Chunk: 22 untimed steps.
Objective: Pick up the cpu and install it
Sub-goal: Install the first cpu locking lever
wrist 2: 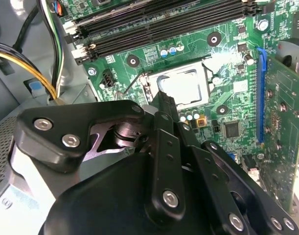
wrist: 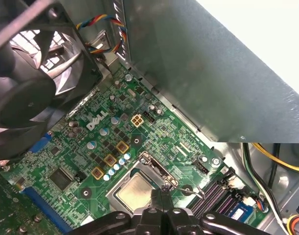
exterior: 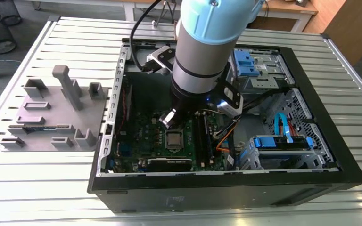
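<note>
Silvery cpu [wrist: 133,191] edge just under tool [wrist: 164,193]

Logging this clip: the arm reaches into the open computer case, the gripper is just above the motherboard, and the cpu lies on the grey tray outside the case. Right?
Wrong in one detail: the cpu is not on the grey tray but sits in the socket on the motherboard, as both wrist views show. The arm does reach into the open computer case, gripper just above the motherboard.
</note>
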Each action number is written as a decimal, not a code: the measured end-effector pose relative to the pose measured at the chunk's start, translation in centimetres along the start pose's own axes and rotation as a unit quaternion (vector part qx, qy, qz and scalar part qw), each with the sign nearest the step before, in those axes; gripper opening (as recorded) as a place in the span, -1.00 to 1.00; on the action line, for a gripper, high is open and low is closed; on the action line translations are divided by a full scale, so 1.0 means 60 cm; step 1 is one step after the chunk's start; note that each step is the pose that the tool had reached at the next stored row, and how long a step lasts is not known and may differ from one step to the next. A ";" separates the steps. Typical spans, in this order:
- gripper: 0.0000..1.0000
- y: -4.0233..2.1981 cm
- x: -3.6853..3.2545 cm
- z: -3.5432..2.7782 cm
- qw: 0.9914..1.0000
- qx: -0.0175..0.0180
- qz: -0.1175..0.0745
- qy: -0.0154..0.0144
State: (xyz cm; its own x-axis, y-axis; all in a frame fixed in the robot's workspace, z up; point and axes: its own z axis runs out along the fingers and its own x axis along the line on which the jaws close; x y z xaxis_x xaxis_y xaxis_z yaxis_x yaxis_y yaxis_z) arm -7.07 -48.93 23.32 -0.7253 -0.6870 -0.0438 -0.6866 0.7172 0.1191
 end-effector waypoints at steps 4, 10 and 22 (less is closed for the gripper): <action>-0.79 0.002 -0.001 -0.017 1.000 0.000 0.000 0.000; -0.79 0.006 -0.002 -0.048 1.000 0.000 0.000 0.000; -0.79 0.009 -0.005 -0.054 1.000 -0.001 0.000 -0.001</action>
State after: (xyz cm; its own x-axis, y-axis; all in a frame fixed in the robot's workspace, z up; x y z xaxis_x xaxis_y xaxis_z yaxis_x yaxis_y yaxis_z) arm -7.07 -48.73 26.61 -0.7253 -0.6870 -0.0448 -0.6866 0.7171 0.1202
